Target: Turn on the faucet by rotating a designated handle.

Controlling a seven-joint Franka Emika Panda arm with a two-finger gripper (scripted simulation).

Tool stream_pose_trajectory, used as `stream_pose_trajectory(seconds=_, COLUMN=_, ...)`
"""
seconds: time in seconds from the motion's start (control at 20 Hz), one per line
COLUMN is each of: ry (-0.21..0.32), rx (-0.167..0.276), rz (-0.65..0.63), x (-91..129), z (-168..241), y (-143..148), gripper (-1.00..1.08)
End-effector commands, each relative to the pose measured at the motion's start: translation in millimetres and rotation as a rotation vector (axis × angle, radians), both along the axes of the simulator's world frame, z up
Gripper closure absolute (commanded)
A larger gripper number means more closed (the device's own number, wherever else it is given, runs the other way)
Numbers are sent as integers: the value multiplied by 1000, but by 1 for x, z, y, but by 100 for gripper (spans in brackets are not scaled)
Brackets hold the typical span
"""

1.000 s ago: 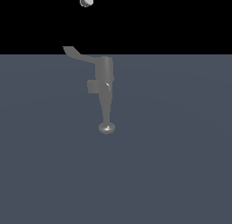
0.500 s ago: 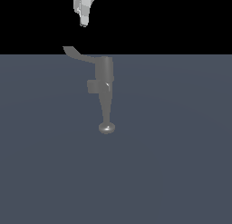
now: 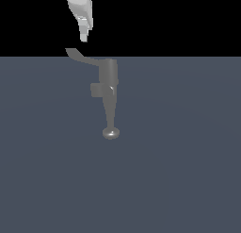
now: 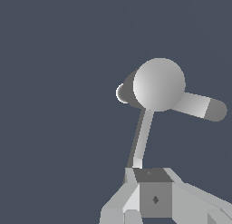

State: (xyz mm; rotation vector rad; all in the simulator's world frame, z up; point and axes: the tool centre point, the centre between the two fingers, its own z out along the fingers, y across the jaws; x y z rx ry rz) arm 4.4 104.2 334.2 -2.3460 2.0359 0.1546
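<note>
The grey faucet (image 3: 108,86) stands mid-scene on the floor, its spout tapering down to a round disc end (image 3: 111,132). The handle (image 3: 80,56), a thin curved lever, sticks out from the cylinder's top toward the exterior view's left. My gripper (image 3: 84,37) hangs just above the handle's flared tip, apart from it, fingers together and holding nothing. In the wrist view the cylinder's round top (image 4: 158,85) shows. The handle (image 4: 141,139) runs from it to my gripper (image 4: 150,175), which hides the tip.
A short blocky stub (image 3: 96,90) juts from the faucet body on the exterior view's left; it also shows in the wrist view (image 4: 201,106). A flat dark grey floor (image 3: 179,170) surrounds the faucet.
My gripper has come down from the top edge of the exterior view to just above the handle's tip. The faucet and handle have not moved.
</note>
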Motion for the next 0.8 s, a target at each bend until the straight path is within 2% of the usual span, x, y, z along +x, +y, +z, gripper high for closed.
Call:
stream_pose_trajectory(seconds=0.0, ry=-3, rx=-18, rz=-62, x=9, z=-8, y=6, gripper=108)
stream_pose_trajectory(seconds=0.35, ry=-20, rx=-63, rz=-201, x=27, z=-24, y=20, gripper=108)
stream_pose_trajectory(seconds=0.75, ry=-37, rx=-92, rz=-286, x=38, z=-34, y=29, gripper=108)
